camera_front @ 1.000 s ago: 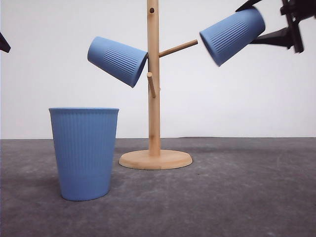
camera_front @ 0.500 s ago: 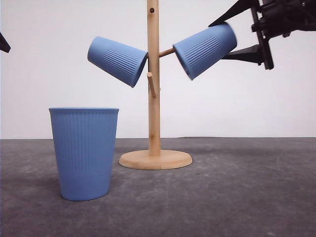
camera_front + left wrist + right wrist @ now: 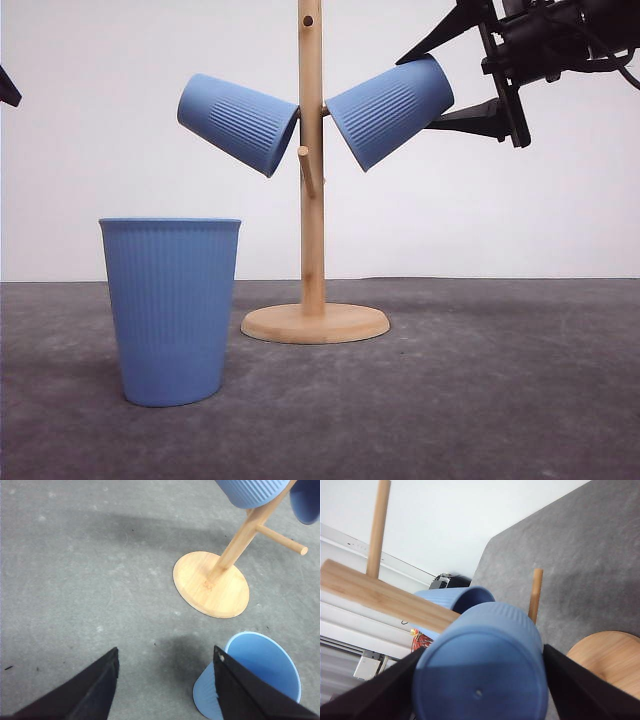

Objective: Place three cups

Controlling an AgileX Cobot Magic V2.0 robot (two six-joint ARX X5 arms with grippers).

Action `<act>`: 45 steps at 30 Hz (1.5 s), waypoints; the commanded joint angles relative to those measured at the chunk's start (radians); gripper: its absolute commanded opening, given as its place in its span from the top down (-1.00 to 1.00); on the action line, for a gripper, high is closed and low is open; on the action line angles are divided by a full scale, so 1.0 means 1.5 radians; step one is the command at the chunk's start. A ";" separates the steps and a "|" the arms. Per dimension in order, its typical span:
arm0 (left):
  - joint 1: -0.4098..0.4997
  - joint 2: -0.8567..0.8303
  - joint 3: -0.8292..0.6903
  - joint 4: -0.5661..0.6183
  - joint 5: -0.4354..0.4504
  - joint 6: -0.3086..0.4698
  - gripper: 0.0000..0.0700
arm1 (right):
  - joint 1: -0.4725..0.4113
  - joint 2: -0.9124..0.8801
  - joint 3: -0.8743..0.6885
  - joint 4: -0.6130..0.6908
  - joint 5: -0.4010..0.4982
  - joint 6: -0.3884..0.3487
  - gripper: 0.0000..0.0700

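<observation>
1. The right claw [image 3: 445, 85] is clamped on the closed end of a blue cup [image 3: 390, 108], its fingers either side of the wall just by the flat bottom; the cup is tilted mouth-down against the wooden stand [image 3: 312, 200], seemingly over a peg.
2. A second cup [image 3: 238, 123] hangs on a peg on the stand's other side; the third cup [image 3: 171, 310] stands upright on the tabletop [image 3: 500, 400], near its front edge and left of the stand's base.
3. The left claw [image 3: 165, 690] is spread wide and empty, hovering above the standing cup.
4. The cups look light, thin-walled and somewhat springy; the ribbing should aid grip; I would pinch the third one low on the wall near its base, gently, since the open rim would likely flex.
</observation>
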State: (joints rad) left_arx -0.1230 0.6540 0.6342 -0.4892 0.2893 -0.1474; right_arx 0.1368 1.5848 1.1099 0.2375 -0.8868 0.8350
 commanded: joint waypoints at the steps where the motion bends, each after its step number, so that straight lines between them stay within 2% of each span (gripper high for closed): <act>1: -0.002 0.004 0.004 0.007 -0.001 -0.002 0.00 | 0.004 0.016 0.012 0.008 0.006 -0.011 -0.39; 7: -0.002 0.004 0.004 0.007 -0.001 -0.002 0.00 | 0.008 0.016 0.012 0.011 0.018 -0.019 -0.54; 16: -0.002 0.004 0.004 0.007 -0.001 -0.003 0.00 | -0.014 0.006 0.012 0.009 -0.005 -0.028 -0.57; 19: -0.002 0.004 0.004 0.007 -0.001 -0.003 0.00 | -0.028 -0.013 0.012 -0.018 -0.009 -0.053 -0.57; 22: -0.002 0.004 0.004 0.006 -0.001 -0.003 0.00 | -0.043 -0.050 0.012 -0.088 -0.004 -0.117 -0.57; 24: -0.002 0.004 0.004 0.006 -0.001 -0.006 0.00 | -0.050 -0.085 0.012 -0.167 0.013 -0.196 -0.55; 30: -0.002 0.004 0.004 0.006 -0.001 -0.017 0.00 | -0.050 -0.191 0.011 -0.421 0.145 -0.451 -0.37; 33: -0.002 0.004 0.004 0.006 -0.001 -0.018 0.00 | -0.045 -0.232 0.010 -0.507 0.204 -0.531 -0.37; 36: -0.002 0.004 0.004 0.004 -0.001 -0.018 0.00 | -0.041 -0.266 0.004 -0.562 0.248 -0.568 -0.37; 41: -0.002 0.004 0.004 -0.019 -0.001 -0.023 0.00 | -0.040 -0.322 -0.051 -0.562 0.277 -0.569 -0.37; 45: -0.002 0.004 0.004 -0.041 0.000 -0.056 -0.01 | -0.035 -0.372 -0.127 -0.547 0.293 -0.566 -0.37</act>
State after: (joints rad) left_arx -0.1230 0.6543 0.6342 -0.5542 0.2896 -0.2012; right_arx 0.0793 1.0297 0.9307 -0.5942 -0.4533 -0.0026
